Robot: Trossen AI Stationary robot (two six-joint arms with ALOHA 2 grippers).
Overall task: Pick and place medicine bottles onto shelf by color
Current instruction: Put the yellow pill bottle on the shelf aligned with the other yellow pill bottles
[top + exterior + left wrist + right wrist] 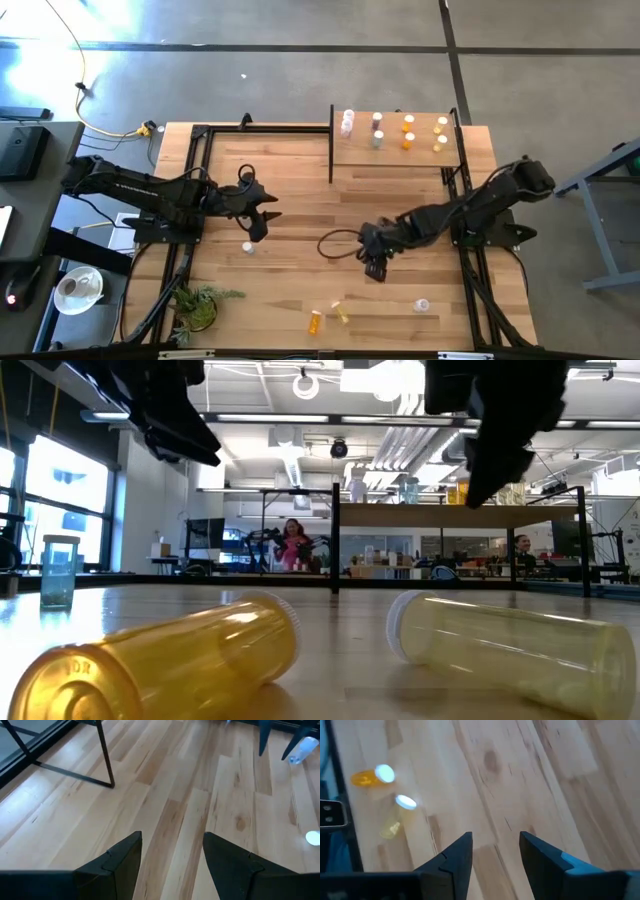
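The shelf (395,150) stands at the table's far right and carries several medicine bottles in pale pink (347,122), grey (377,131), orange (408,132) and yellow (440,132). On the table near the front edge an orange bottle (316,321) (370,776) and a yellow bottle (341,313) (395,817) lie on their sides. A clear bottle (422,305) stands to their right. A grey-teal bottle (248,247) (58,570) stands upright. My left gripper (262,222) (172,855) hovers open beside it. My right gripper (375,266) (495,852) hovers open above mid-table.
A green plant (195,305) sits at the near left corner. A dark cable loop (335,243) hangs by the right arm. Black frame posts (331,140) edge the shelf and the table's sides. Bare wood lies between the two grippers.
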